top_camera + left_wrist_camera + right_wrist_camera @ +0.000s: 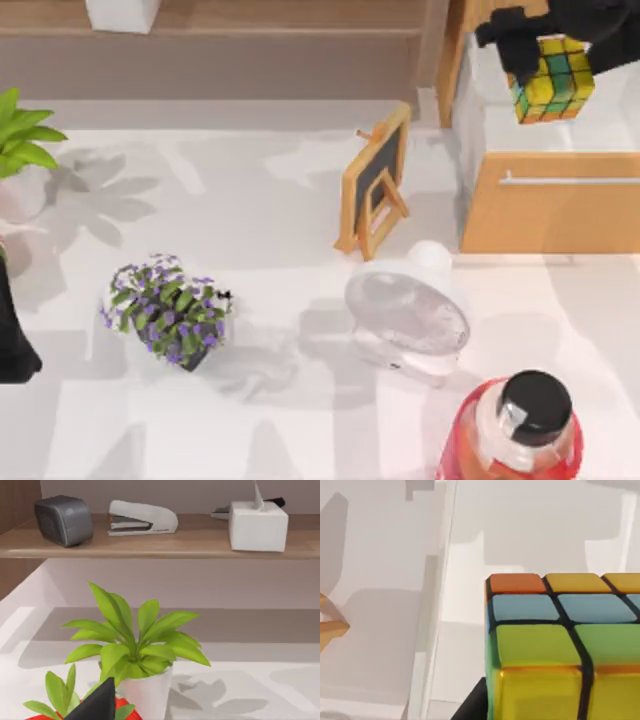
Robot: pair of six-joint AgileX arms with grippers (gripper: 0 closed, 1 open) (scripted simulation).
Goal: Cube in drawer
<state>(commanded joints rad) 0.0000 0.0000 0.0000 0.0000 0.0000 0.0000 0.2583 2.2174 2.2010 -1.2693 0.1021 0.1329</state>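
Cube (553, 80) clamped by right gripper (540, 45) over open drawer (551, 200); fingers partly hidden.

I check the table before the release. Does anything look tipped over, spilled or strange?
The white fan seems to lie tilted rather than upright, near the drawer. Nothing looks spilled. The right gripper holds the cube over the open drawer; the left arm is parked at the table's left edge.
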